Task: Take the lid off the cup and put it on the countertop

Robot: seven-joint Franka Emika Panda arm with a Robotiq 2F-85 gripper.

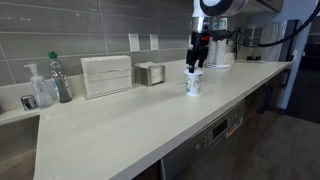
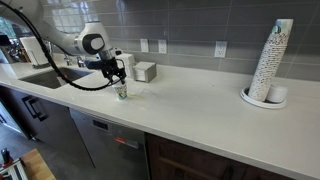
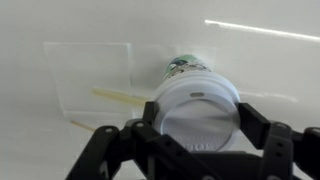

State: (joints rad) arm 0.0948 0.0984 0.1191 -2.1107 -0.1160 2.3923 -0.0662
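The small patterned cup stands upright on the cream countertop, with the white lid still on its mouth. It also shows in an exterior view. My gripper hangs straight over the cup, and its two fingers straddle the lid's rim on either side. The fingers look open, with a small gap at the right finger. In both exterior views the gripper sits right on top of the cup.
A napkin dispenser, a small box, bottles and a sink line the wall side. A tall stack of white cups stands far along the counter. A clear sheet lies beside the cup.
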